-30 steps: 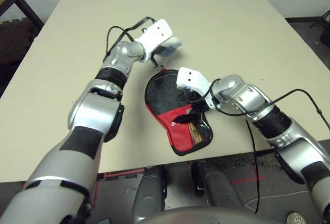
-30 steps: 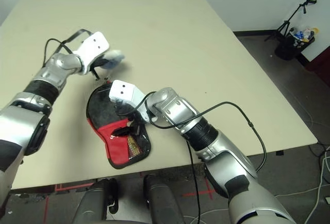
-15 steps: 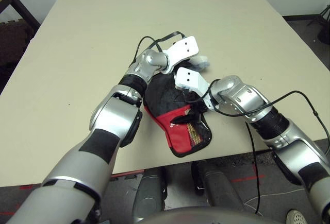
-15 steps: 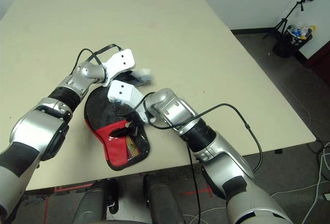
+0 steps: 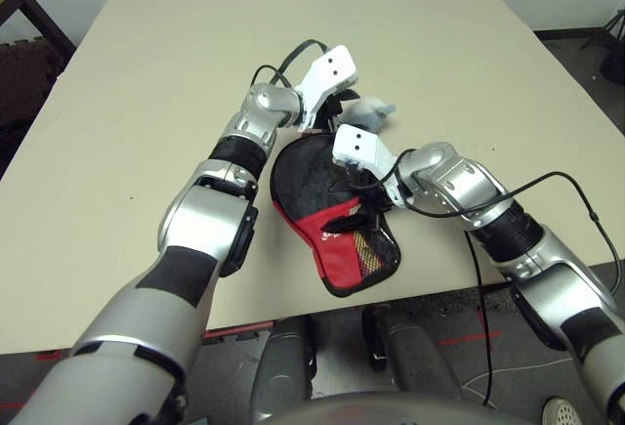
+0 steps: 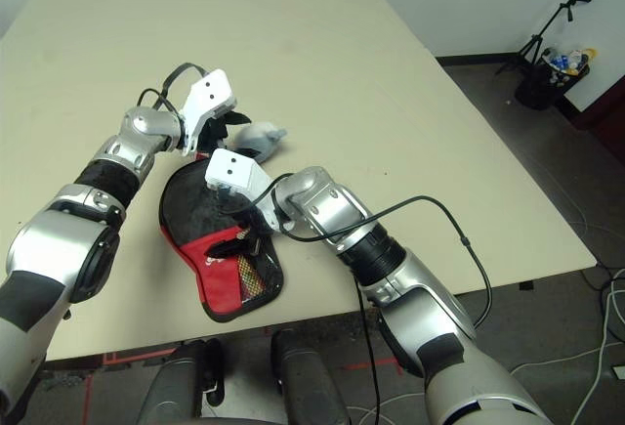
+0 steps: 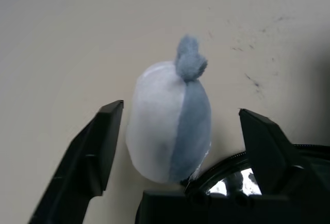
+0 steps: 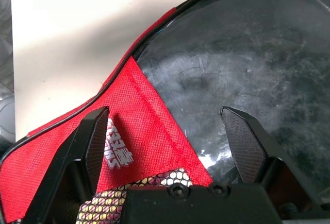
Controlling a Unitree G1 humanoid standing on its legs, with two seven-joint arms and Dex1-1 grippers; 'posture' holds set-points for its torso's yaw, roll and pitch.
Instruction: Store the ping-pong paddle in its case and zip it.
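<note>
The case (image 5: 305,179), black with a red lower part and a mesh pocket, lies flat near the table's front edge. My right gripper (image 5: 357,214) hovers low over its middle, open, and the right wrist view shows the black and red fabric (image 8: 154,126) between the spread fingers. My left gripper (image 6: 223,128) is at the case's far end, open. Its fingers stand on either side of a small grey and white soft lump (image 7: 165,126) that rests on the table, with gaps on both sides. The ping-pong paddle is hidden from view.
The beige table (image 5: 469,63) stretches wide beyond and to both sides of the case. The case's red end reaches close to the front edge (image 5: 430,283). Black cables loop off both wrists. A tripod (image 6: 557,29) stands on the floor far to the right.
My left gripper, shut on the soft lump a second ago, carried it to the right past the case's far end and opened; the lump now lies on the table. The right gripper stayed put.
</note>
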